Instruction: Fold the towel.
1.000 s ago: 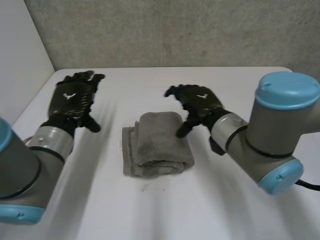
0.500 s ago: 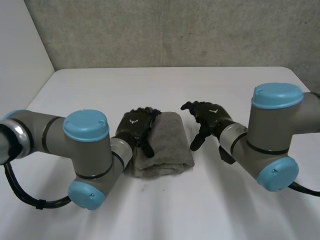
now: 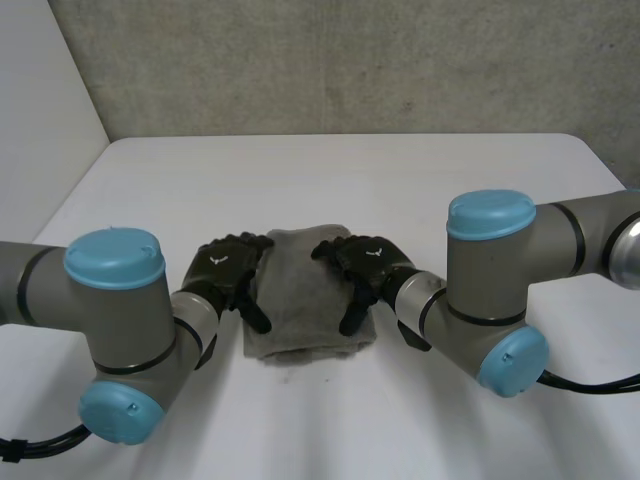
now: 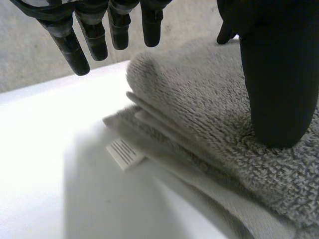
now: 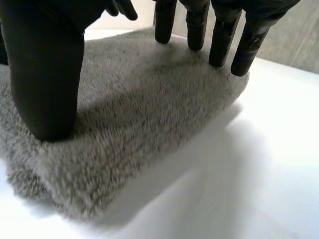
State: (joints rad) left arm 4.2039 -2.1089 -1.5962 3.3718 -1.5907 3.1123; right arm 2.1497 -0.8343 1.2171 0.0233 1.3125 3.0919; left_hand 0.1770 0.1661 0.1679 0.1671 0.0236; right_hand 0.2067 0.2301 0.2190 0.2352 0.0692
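A grey towel [image 3: 305,305] lies folded into a thick pad in the middle of the white table [image 3: 420,180]. My left hand [image 3: 228,272] rests at its left edge, open, fingers straight. In the left wrist view the thumb [image 4: 276,84] presses down on the towel [image 4: 199,114] while the fingers [image 4: 84,35] hover over the layered edge. My right hand [image 3: 365,265] lies on the towel's right side, open. The right wrist view has its thumb [image 5: 50,74] pressing on the towel [image 5: 149,109] and its fingers [image 5: 219,35] above the rounded fold.
A small white label [image 4: 124,153] sticks out from the towel's layered left edge onto the table. A grey wall [image 3: 350,60] stands behind the table's far edge. Both forearms lie low over the table's near part.
My left arm has swung in from the far left and brought its hand to the towel's left edge. The right hand has come down and nearer onto the towel's right side.
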